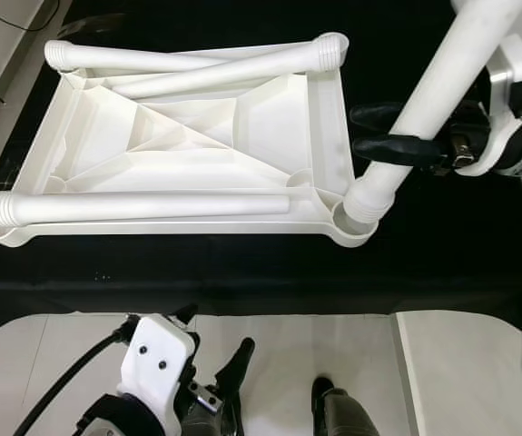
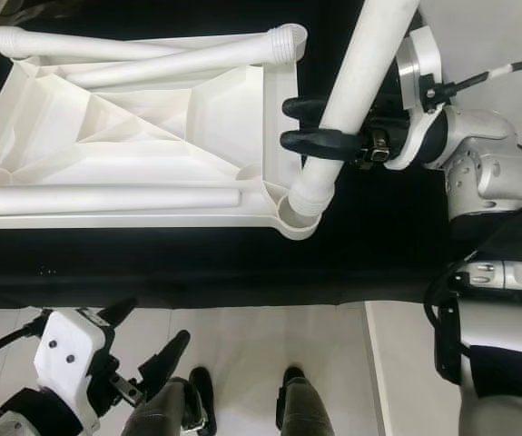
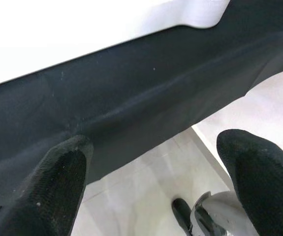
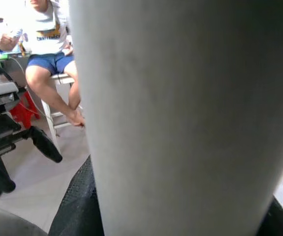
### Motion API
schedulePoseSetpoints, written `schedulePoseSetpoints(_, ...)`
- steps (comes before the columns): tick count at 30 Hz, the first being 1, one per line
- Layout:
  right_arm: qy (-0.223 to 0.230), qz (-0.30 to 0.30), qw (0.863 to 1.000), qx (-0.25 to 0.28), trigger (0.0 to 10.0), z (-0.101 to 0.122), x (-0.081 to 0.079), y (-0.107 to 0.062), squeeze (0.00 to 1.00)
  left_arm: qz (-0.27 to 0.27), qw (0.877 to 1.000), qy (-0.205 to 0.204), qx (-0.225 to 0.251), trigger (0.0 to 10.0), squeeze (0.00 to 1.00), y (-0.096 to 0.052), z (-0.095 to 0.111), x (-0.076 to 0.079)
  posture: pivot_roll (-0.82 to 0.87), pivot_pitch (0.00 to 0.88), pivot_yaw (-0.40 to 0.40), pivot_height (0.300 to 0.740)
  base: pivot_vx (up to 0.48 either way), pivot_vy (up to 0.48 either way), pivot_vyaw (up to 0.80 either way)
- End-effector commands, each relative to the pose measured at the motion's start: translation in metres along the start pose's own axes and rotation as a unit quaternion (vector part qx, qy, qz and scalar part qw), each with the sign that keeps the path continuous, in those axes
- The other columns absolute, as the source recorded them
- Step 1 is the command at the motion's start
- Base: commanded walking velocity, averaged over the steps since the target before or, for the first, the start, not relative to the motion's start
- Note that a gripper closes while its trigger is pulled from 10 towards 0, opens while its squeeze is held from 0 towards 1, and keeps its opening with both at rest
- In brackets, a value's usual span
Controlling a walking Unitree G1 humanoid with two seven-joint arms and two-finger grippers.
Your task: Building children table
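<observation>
Your left gripper idles apart below the black-draped bench's near edge; right gripper clamps the leg tilted at the upturned tabletop's near-right corner socket—next, twist it home squarely.

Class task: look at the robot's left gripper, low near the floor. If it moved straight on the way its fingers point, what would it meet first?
Probably the black cloth draped over the work surface. The left gripper, fingers open, points at its hanging front, below the upturned white plastic tabletop. Depth is unclear.
</observation>
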State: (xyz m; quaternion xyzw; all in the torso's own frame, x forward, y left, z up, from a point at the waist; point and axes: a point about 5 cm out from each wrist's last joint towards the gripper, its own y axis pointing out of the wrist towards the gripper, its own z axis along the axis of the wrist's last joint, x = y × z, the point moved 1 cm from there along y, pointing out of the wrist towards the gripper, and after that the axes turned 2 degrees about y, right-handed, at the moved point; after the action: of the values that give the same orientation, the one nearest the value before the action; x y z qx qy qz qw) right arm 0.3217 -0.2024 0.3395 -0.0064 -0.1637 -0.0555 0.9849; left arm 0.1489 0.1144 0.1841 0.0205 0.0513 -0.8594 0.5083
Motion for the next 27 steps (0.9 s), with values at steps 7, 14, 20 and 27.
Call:
schedulePoseSetpoints(7, -0.004, 0.058, 0.997, -0.045, 10.0, -0.024, -0.014, 0.031, 0.0, -0.001, 1.0, 0.001, -0.002, 10.0, 0.0, 0.0, -0.005, 0.0, 0.02, 0.392, 0.103, 0.74, 0.0, 0.0, 0.0)
schedulePoseSetpoints(14, -0.016, 0.085, 0.995, -0.057, 10.0, -0.025, -0.017, 0.047, 0.0, -0.007, 1.0, -0.008, 0.008, 10.0, 0.0, 0.004, -0.007, 0.0, 0.02, 0.391, 0.096, 0.74, 0.0, 0.0, 0.0)
schedulePoseSetpoints(20, -0.003, 0.081, 0.994, -0.073, 10.0, -0.031, -0.013, 0.05, 0.0, -0.012, 1.0, -0.012, 0.013, 10.0, 0.0, 0.006, -0.007, 0.001, 0.01, 0.395, 0.089, 0.74, 0.0, 0.0, 0.0)
schedulePoseSetpoints(27, 0.011, 0.019, 0.997, -0.08, 10.0, -0.035, 0.006, 0.056, 0.0, -0.015, 1.0, -0.013, 0.018, 10.0, 0.0, 0.007, -0.007, 0.002, 0.0, 0.399, 0.077, 0.74, 0.0, 0.0, 0.0)
